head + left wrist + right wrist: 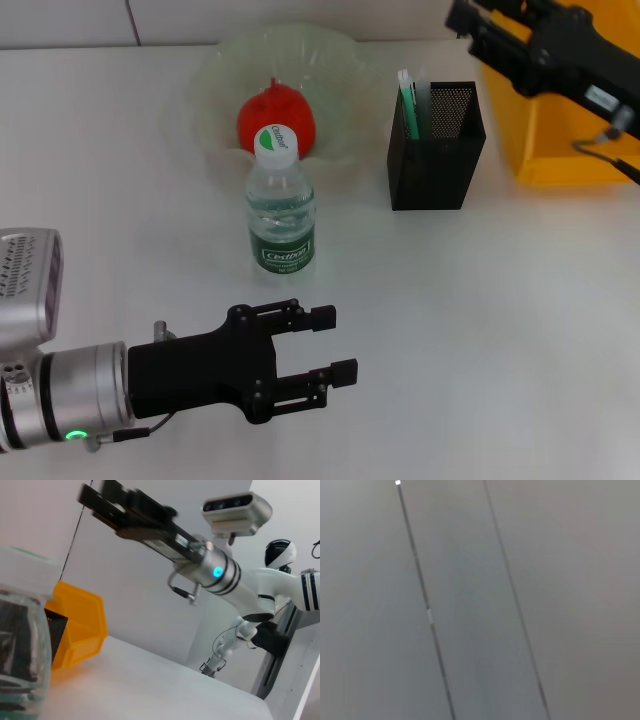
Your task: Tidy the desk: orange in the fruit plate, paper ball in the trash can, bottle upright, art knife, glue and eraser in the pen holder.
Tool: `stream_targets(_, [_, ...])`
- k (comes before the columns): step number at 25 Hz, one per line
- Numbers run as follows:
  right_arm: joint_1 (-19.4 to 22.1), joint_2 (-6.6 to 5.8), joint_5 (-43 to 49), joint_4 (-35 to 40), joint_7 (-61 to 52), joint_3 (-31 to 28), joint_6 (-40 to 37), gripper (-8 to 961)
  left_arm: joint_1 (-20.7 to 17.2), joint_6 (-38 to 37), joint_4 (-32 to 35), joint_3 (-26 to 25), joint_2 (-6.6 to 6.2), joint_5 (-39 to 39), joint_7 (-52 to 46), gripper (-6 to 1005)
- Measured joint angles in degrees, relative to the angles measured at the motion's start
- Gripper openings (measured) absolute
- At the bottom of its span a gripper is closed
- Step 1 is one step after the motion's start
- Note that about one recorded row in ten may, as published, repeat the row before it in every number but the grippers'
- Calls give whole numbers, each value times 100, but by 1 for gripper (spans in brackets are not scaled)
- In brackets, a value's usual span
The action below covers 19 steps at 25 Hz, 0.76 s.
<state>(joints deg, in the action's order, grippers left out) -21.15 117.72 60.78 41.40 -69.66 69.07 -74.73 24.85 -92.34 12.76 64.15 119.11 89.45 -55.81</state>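
1. The left gripper point(338, 347) sits low over the white desk point(520, 330), near the front edge. Its jaws are spread apart with nothing between them, pointing toward the robot's right.
2. The bottle point(281, 205) stands upright, cap on, a bit beyond that gripper and not touching it. In the left wrist view it fills the near edge of the shot point(22, 645).
3. Right behind the bottle is the clear fruit plate point(215, 105) with a round reddish-orange fruit point(262, 116) sitting in it.
4. The black mesh pen holder point(437, 145) stands to the robot's right of the plate, with a green and white item point(407, 105) poking out of it.
5. The right gripper point(107, 502) is raised up over the yellow bin point(560, 140) at the far right corner. Its jaws are about half open.
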Motion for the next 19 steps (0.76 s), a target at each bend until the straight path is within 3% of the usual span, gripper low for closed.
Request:
stream_targets(2, [295,-99,998,509,-674,-357,-885,509,-31,-68,15,0,-13,-2,0,663])
stream_targets(3, [295,-99,998,509,-674,-357,-885,513,-69,-178,45,-8,-32,-6,0,663])
stream_targets(7, [368,-122,2946,588,-911,-1383,-2825,528,-111,-424,54,-18,-75,-7,-10,663])
stream_targets(9, [409,-103,3437,570,-906,-1633,-3211,536,-165,-540,104,-18,-96,-2,-2,663])
stream_targets(12, [506,-75,3990,422,-705,-1828,-3307,548,-333,-663,333,-13,-134,36,-35,663])
stream_targets(17, [511,-54,4310,-164,-75,-1864,-3183,709,-507,-739,422,-60,-292,11,-104,663])
stream_targets(19, [493,-34,4366,-254,45,-1852,-3141,709,-507,-739,422,-60,-292,11,-104,663])
